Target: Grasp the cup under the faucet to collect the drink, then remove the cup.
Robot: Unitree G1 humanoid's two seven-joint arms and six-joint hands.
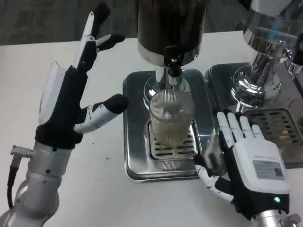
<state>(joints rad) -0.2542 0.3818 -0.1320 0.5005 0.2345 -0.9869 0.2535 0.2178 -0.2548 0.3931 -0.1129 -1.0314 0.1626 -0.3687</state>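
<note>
A ribbed clear cup (172,118) stands on the slotted drip grate (161,149) of a steel tray (135,123), right under the black faucet (173,66) of a dark drink dispenser (170,28). My left hand (80,90) is raised to the left of the tray, open, fingers spread and pointing away, thumb reaching toward the cup with a gap between them. My right hand (246,161) lies palm down at the tray's right edge, fingers extended and apart, thumb near the tray's front right corner. It holds nothing.
A second chrome dispenser (265,56) with its own drip tray (279,127) stands at the right, close behind my right hand. White table (28,71) extends to the left and front. Carpeted floor shows past the far edge.
</note>
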